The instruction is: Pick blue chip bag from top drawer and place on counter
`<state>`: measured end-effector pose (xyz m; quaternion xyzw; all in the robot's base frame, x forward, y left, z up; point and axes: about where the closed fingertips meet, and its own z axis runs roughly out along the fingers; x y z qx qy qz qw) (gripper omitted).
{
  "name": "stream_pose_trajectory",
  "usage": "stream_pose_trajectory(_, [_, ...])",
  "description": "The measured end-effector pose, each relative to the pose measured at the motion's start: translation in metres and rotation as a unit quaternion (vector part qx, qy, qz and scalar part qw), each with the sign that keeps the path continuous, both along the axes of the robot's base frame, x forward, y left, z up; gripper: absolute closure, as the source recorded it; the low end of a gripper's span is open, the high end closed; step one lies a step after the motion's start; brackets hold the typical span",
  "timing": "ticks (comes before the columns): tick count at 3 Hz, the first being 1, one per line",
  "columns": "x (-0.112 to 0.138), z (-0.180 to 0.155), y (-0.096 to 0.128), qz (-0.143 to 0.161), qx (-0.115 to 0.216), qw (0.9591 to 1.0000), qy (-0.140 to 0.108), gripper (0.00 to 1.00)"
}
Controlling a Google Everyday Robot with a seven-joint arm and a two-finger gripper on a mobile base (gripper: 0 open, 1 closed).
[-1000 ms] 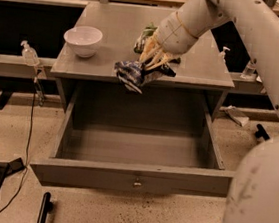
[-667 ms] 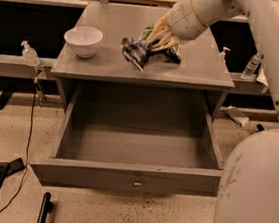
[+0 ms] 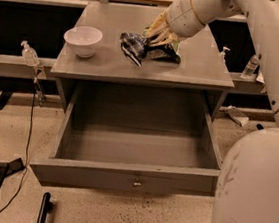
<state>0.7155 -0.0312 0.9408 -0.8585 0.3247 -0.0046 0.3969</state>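
The blue chip bag (image 3: pixel 133 46), dark blue foil with white markings, is held just above the counter (image 3: pixel 194 69), over its middle. My gripper (image 3: pixel 150 38) is shut on the bag's right end, reaching in from the upper right. A flatter green bag (image 3: pixel 165 53) lies on the counter right behind and beside the blue one. The top drawer (image 3: pixel 132 175) is pulled wide open below the counter, and its inside looks bare. Its front panel shows a small knob (image 3: pixel 135 183).
A white bowl (image 3: pixel 82 40) stands on the counter's left part. My white arm (image 3: pixel 268 42) crosses the upper right and my base (image 3: pixel 255 197) fills the lower right. Small bottles (image 3: pixel 29 53) stand on side ledges. Tan benches run along the back.
My gripper has carried the blue chip bag up from the counter's front edge and back over the counter top, toward its middle. The drawer has stayed open.
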Motion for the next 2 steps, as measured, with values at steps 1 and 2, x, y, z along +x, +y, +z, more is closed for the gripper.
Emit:
stream_pose_trajectory(1, [0.02,-0.019,-0.004,-0.023,-0.037,0.9986,-0.032,1.0])
stream_pose_trajectory(2, [0.04,-0.039,-0.014,-0.057,-0.088,0.9914,-0.078,1.0])
